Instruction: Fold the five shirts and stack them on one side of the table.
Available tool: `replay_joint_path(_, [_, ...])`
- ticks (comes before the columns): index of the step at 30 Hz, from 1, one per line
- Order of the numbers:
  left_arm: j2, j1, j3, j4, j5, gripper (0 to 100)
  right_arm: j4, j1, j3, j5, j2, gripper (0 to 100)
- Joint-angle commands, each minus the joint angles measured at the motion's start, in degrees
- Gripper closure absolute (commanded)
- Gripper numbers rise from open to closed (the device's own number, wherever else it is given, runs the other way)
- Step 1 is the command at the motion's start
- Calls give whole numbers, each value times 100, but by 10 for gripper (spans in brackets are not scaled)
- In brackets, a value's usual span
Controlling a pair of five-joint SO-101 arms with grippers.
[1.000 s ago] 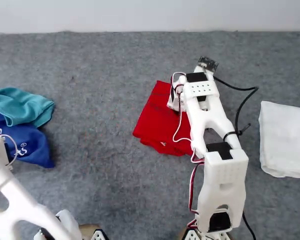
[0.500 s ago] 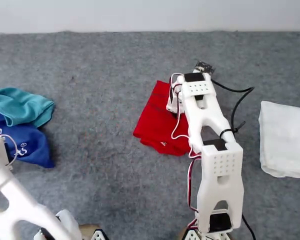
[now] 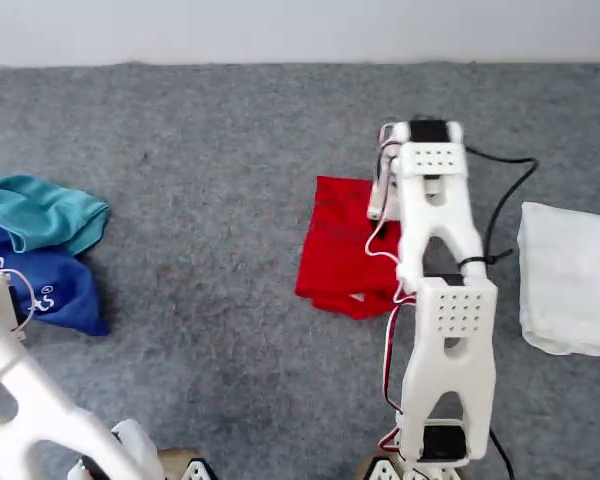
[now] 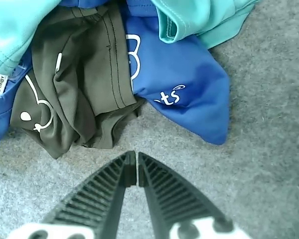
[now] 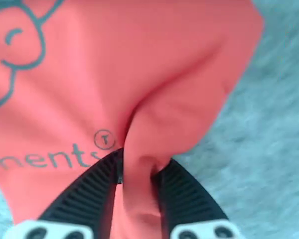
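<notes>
The right gripper (image 5: pixel 138 164) pinches a fold of the red shirt (image 3: pixel 338 250), which lies near the middle of the table (image 3: pixel 210 180). It looks due for stacking: next, drag it flat onto the white shirt (image 3: pixel 568 280) at the right edge. The left gripper (image 4: pixel 137 167) is closed and empty.

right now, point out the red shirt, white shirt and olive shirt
red shirt (image 3: pixel 335 245), high view, bare left half
white shirt (image 3: pixel 570 280), high view, its middle
olive shirt (image 4: pixel 84 87), left wrist view, its middle
</notes>
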Motion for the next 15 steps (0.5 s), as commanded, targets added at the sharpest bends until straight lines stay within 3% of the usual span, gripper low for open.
replay_joint_path(1, [-70, 53, -31, 9, 0, 986, 277, 470, -281, 536, -927, 991])
replay_joint_path(15, [-70, 62, -31, -9, 0, 986, 251, 1930, 1714, 3130, -4725, 991])
